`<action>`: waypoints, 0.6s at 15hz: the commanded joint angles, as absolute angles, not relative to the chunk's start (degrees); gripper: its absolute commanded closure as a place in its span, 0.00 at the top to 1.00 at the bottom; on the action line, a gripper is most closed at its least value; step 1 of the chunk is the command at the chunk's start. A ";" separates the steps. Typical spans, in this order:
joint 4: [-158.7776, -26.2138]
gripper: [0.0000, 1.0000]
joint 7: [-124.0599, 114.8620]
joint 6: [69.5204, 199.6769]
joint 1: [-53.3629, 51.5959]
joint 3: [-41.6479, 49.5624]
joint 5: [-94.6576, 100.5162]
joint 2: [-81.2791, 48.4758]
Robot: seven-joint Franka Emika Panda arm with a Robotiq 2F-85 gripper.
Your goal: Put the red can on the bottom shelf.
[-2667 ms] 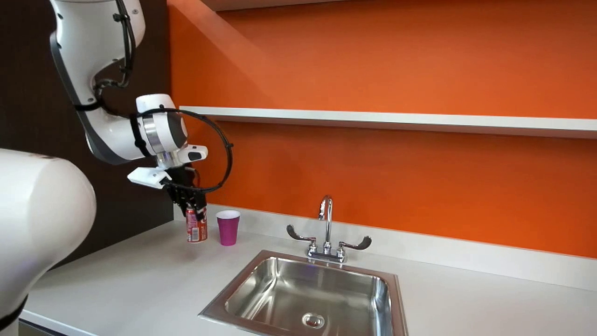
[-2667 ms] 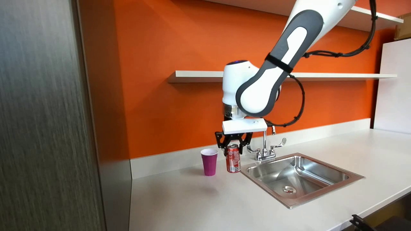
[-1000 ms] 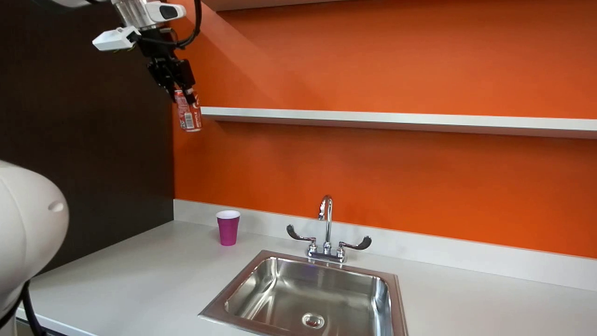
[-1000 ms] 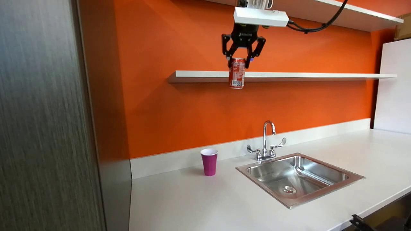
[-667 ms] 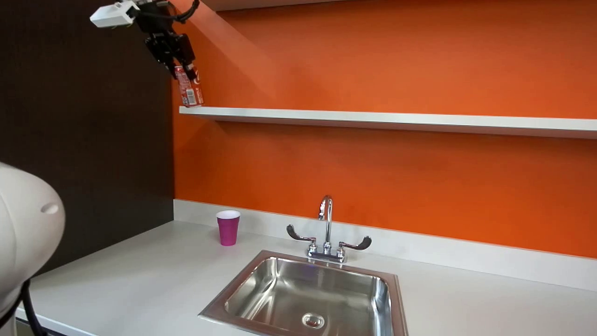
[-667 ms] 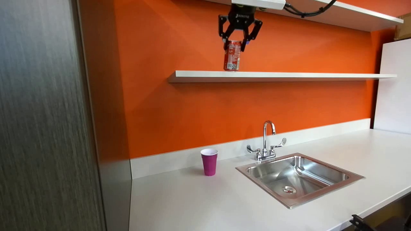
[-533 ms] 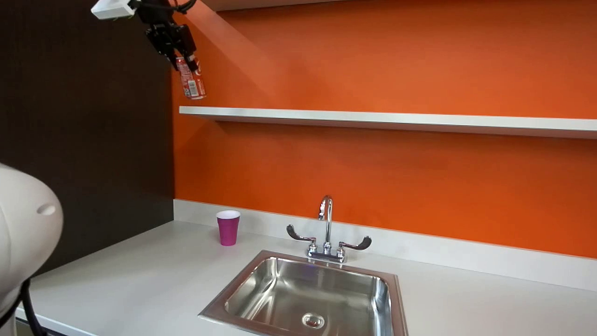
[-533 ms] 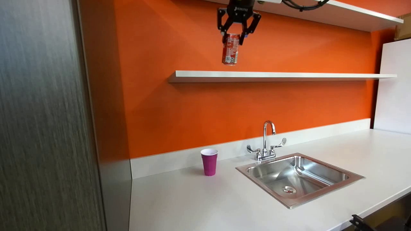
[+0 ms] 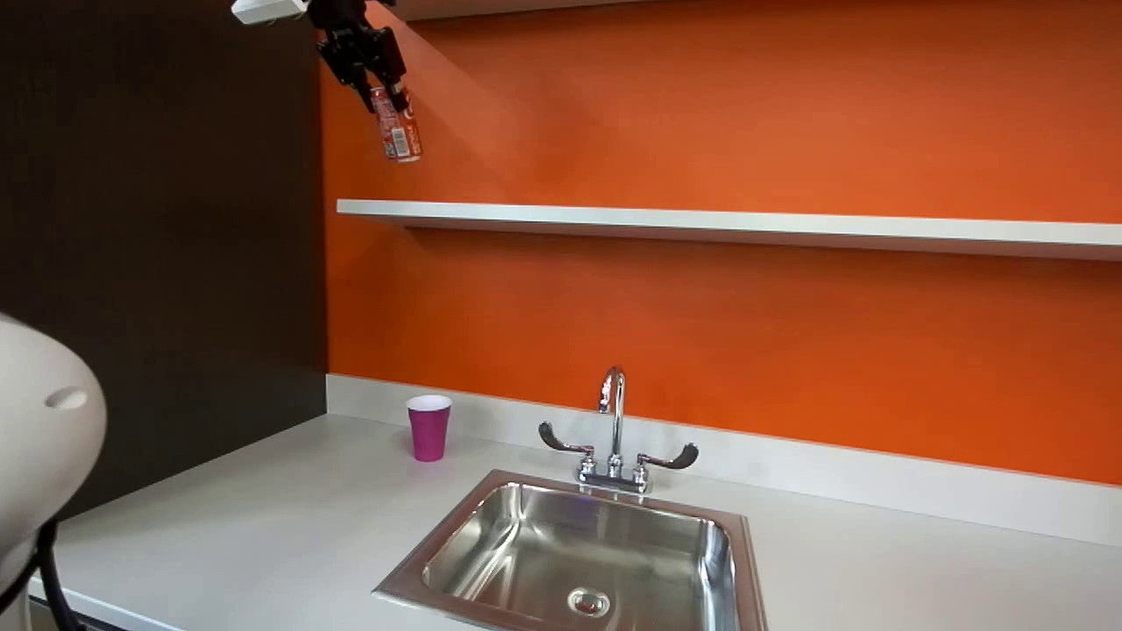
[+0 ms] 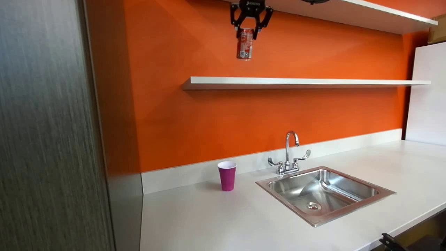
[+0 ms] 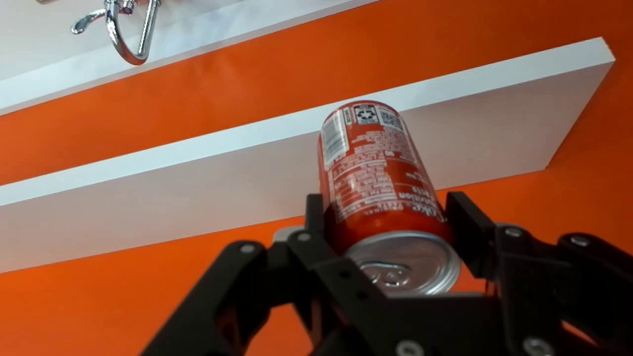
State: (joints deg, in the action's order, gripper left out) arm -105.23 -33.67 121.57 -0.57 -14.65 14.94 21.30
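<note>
The red can (image 9: 399,131) is in the air above the bottom shelf (image 9: 701,221), with a gap between its base and the board. It tilts slightly. The can (image 10: 245,47) and the shelf (image 10: 306,81) also show in an exterior view. My gripper (image 9: 386,103), also seen in an exterior view (image 10: 247,36), is shut on the can's upper part, one finger on each side. In the wrist view the fingers (image 11: 385,217) flank the can (image 11: 371,168), whose silvery top faces the camera. Its lower end overlaps the shelf board (image 11: 198,193) behind it.
An upper shelf (image 10: 348,17) hangs above the gripper. A dark panel (image 9: 158,219) stands at the shelf's left end. On the counter are a magenta cup (image 9: 429,434) and a sink (image 9: 745,561) with a faucet (image 9: 616,421); the faucet also shows in the wrist view (image 11: 116,34).
My gripper has lifted the can from beside the cup up past the shelf's edge. In the last half second it moved higher and closer to the wall. The cup has not moved.
</note>
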 commanded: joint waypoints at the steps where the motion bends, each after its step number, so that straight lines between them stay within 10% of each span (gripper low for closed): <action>1: -92.41 0.38 -32.27 114.79 0.27 -15.52 17.20 11.96; 9: -76.33 0.38 -31.90 106.41 -3.23 -12.50 17.68 -1.65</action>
